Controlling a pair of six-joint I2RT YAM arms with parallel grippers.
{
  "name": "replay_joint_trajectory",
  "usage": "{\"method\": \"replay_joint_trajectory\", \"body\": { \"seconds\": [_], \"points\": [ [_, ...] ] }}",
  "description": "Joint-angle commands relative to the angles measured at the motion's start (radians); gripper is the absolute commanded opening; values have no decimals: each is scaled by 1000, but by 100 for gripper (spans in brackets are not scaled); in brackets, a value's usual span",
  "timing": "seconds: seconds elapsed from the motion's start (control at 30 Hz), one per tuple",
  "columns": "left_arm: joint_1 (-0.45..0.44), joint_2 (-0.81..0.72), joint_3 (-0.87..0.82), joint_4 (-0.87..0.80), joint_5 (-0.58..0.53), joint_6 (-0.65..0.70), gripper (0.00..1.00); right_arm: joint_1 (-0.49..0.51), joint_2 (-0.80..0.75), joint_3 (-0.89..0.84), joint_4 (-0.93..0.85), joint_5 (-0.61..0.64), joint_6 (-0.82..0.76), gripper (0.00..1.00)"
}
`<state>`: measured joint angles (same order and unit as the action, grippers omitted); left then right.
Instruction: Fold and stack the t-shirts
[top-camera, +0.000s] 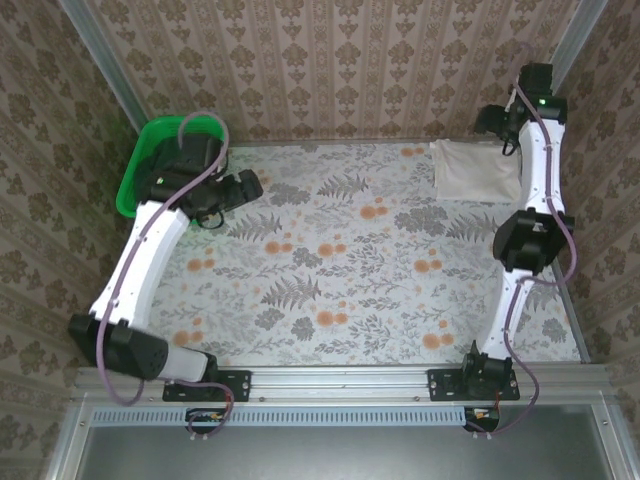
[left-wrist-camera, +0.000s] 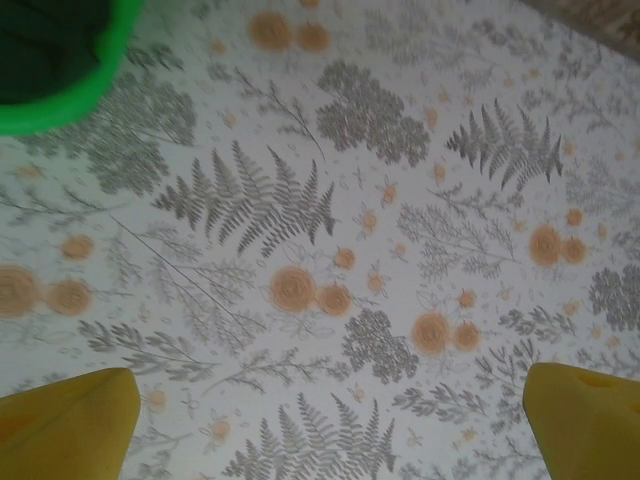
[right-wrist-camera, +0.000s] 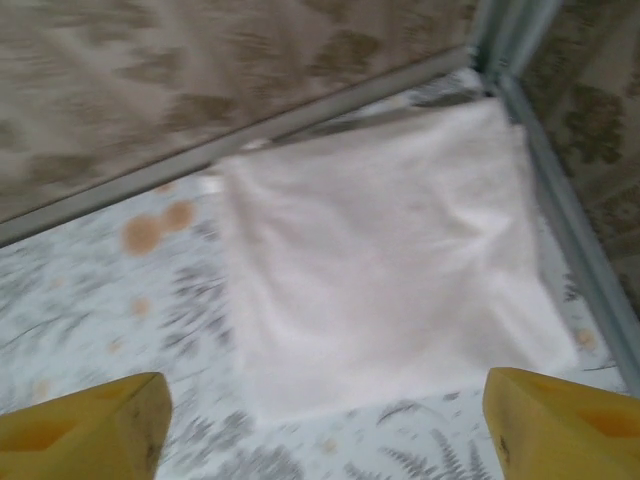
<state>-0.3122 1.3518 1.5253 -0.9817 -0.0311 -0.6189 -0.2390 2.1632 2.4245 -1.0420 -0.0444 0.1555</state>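
The pale cream-pink t-shirt lies folded into a flat rectangle in the table's far right corner; the right wrist view shows this cream t-shirt close below. My right gripper hovers above it, open, yellow fingers wide apart and empty. The dark green t-shirt lies inside the bright green basket at the far left. My left gripper hangs open over bare tablecloth beside the basket, holding nothing; from above this left gripper sits right of the basket.
The basket's rim curves through the upper left of the left wrist view. A floral tablecloth covers the table. Metal frame rails and patterned walls close in the far side and the right corner.
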Motion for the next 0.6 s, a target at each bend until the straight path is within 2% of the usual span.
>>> {"method": "replay_joint_trajectory", "body": {
  "seconds": [0.0, 0.03, 0.1, 0.17, 0.23, 0.3, 0.4, 0.47, 0.57],
  "points": [
    [15, -175, -123, 108, -165, 77, 100, 27, -214, -233, 114, -115, -45, 87],
    [15, -240, -191, 173, -188, 106, 100, 39, -302, -346, 195, -115, -46, 98],
    [16, -354, -324, 280, -227, 137, 100, 70, -464, -571, 357, -77, -33, 100],
    [16, -469, -466, 351, -240, 90, 100, 115, -629, -823, 549, -54, -58, 100],
    [15, -572, -588, 397, -260, 58, 100, 194, -757, -1013, 662, 98, -127, 100],
    [16, -674, -693, 410, -318, 43, 100, 243, -860, -1163, 723, 134, -153, 100],
    [18, -781, -815, 447, -365, 136, 100, 253, -999, -1383, 790, 98, -3, 100],
    [25, -797, -873, 452, -382, 211, 100, 254, -1102, -1594, 915, 60, 117, 100],
    [62, -763, -938, 481, -431, 254, 100, 266, -1241, -1859, 1103, -25, 86, 99]
  ]
}}
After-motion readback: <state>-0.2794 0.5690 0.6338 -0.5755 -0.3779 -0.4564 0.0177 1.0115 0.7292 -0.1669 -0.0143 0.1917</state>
